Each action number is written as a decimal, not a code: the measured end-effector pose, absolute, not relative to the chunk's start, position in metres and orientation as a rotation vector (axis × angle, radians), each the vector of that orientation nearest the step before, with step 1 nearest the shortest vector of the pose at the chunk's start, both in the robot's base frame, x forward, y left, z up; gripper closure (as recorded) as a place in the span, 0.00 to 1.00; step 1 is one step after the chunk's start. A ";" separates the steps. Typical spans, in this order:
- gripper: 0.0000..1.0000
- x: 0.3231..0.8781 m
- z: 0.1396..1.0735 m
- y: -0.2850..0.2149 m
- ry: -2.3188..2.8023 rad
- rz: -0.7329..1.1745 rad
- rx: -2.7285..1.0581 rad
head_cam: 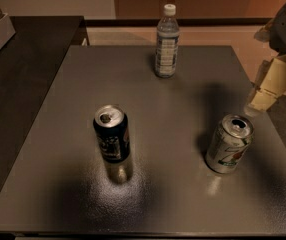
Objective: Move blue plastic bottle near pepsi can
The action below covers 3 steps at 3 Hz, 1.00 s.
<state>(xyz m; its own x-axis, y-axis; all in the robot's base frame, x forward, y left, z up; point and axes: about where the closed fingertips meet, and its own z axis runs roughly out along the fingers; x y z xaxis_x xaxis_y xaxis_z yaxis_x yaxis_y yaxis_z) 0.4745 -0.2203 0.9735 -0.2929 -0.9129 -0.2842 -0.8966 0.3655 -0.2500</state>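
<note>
clear, bluish plastic bottle [166,41], white screw cap on, pale label round the middle, upright near the far edge of the counter [133,79]; liquid level inside not readable. dark blue can [111,133], round silver top, upright towards the front left, well apart from the bottle. silver can [229,144] with red and green marks, dark hole in its top, at the front right. contents of both cans hidden. counter flat, grey, faintly glossy. cream, blocky hand [268,86] just off the counter's right edge, beyond the silver can; it is open.
</note>
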 end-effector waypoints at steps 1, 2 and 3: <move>0.00 0.508 0.973 -0.227 2.262 -0.013 -1.476; 0.00 0.545 0.977 -0.233 2.247 0.041 -1.378; 0.00 0.580 0.972 -0.222 2.216 0.095 -1.300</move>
